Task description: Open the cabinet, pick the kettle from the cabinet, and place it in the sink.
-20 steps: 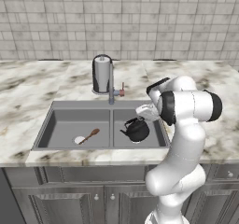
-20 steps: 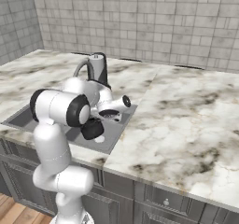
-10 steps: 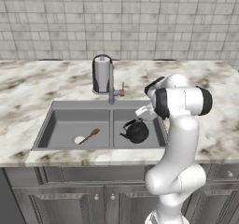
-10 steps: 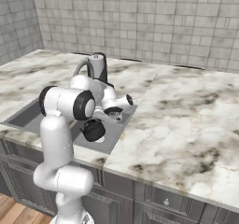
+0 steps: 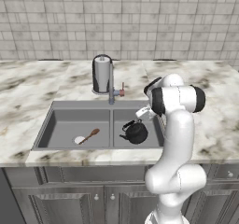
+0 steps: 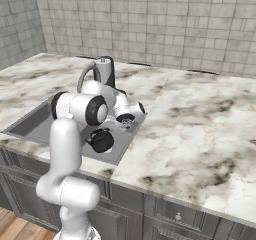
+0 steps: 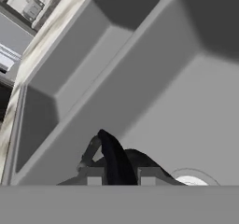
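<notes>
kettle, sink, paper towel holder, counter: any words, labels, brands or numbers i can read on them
None can be read in any view.
kettle: plain black, no label.
sink: bare grey steel, no marking.
paper towel holder: plain roll, no legible brand.
counter: marble pattern, no text.

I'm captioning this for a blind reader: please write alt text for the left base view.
A black kettle sits in the right basin of a grey double sink, with the white robot arm bent over it. A wooden spoon lies in the left basin.
</notes>
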Robot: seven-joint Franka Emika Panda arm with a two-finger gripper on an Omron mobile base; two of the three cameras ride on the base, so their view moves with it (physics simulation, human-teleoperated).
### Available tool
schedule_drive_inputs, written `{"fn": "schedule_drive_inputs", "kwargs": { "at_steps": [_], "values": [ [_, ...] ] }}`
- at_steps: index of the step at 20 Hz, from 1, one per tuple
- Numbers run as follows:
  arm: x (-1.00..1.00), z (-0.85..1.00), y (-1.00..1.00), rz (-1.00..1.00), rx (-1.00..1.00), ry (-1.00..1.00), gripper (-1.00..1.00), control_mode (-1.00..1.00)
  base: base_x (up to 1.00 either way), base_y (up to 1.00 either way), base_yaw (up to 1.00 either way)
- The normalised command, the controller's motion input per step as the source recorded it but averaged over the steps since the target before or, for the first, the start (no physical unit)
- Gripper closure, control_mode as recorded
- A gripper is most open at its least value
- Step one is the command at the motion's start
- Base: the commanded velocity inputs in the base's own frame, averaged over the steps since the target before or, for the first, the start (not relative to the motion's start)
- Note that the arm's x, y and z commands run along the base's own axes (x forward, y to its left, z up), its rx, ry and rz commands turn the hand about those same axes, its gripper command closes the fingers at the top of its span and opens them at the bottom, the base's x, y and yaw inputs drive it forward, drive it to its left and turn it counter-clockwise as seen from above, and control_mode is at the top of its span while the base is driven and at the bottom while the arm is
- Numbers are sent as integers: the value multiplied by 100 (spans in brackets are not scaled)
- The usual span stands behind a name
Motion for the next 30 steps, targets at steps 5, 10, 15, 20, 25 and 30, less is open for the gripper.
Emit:
{"fn": "schedule_drive_inputs", "kwargs": {
  "at_steps": [5, 10, 15, 20, 25, 30],
  "values": [
    [17, -18, 0, 8, 4, 0, 100, -100, 0, 0, 0],
    [23, -17, 2, 2, 1, -1, 100, -100, 0, 0, 0],
    [32, -16, 9, 0, 0, 0, 100, -100, 0, 0, 0],
    [19, -24, 9, 0, 1, 0, 100, -100, 0, 0, 0],
    [3, -23, 9, 1, 4, -4, 100, -100, 0, 0, 0],
    [-3, -14, 11, 5, 6, -10, 100, -100, 0, 0, 0]
  ]
}}
